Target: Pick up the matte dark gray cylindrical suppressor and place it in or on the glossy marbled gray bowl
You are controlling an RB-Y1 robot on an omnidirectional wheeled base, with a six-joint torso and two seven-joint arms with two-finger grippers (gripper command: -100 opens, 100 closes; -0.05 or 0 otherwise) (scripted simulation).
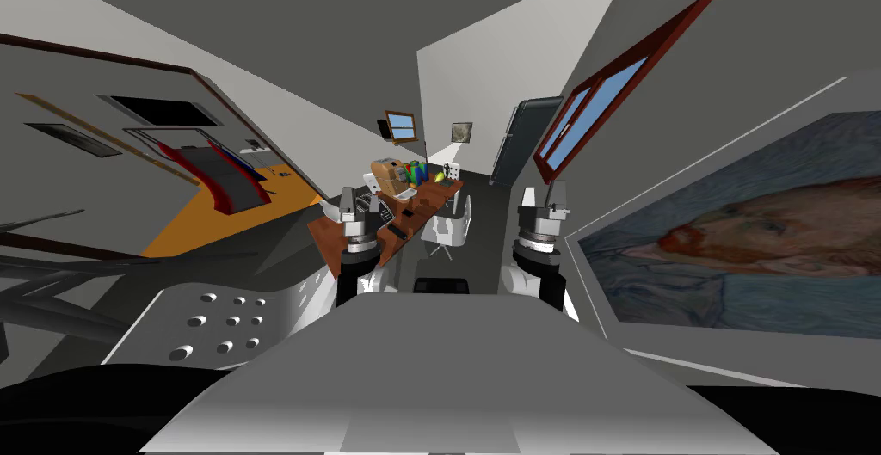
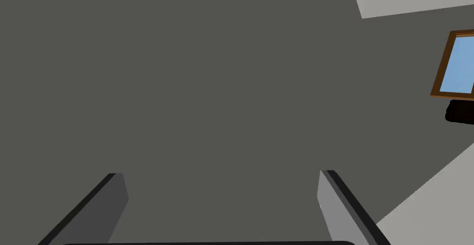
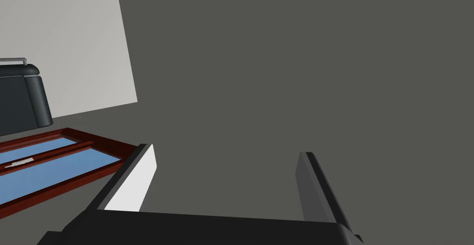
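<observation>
A brown table [image 1: 344,236] stands some way ahead, in the head view, with several small things on it. A small dark object [image 1: 397,231] lies near its front edge; I cannot tell whether it is the suppressor. No bowl can be made out among the far cluster of coloured items [image 1: 413,173]. My left gripper [image 1: 348,203] is raised in front of the table's left part, and its fingers [image 2: 115,200] stand open with nothing between them. My right gripper [image 1: 544,196] is raised to the right of the table, open [image 3: 224,184] and empty.
A white chair [image 1: 449,226] stands at the table's right side and a black low object [image 1: 440,285] just before it. A dark fridge [image 1: 516,140] and a red-framed window [image 1: 602,106] lie to the right. A grey perforated surface [image 1: 224,321] is close on my left.
</observation>
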